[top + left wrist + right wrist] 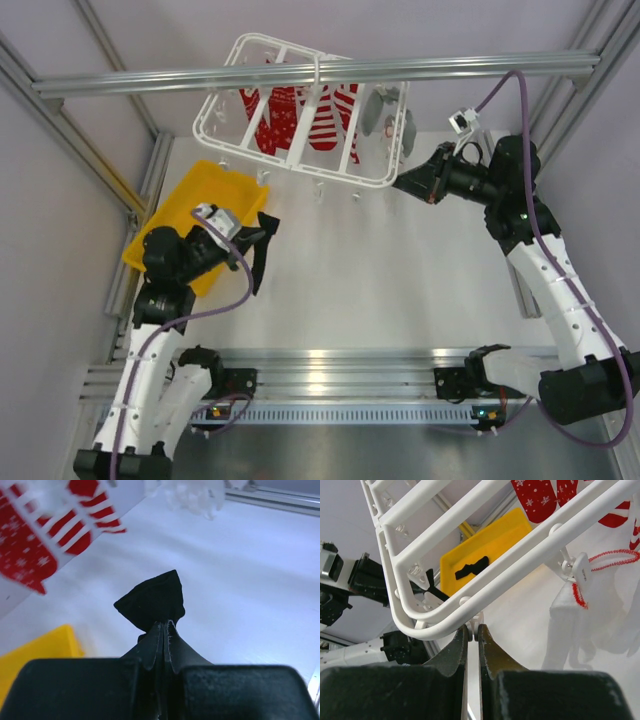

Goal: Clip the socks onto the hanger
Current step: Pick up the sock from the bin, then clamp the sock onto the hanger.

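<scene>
My left gripper (164,630) is clenching a black sock (155,600), holding it up off the table (400,290); my right gripper (472,630) is pinching the hanger (520,565) at its corner rim, probably steadying it for clipping.

A yellow tray (205,190) sat at the left edge of the white table (400,270). Red-and-white patterned socks (290,120) hung above it, a grey-white garment (385,115) just beside them, under a metal crossbar (150,82).
</scene>
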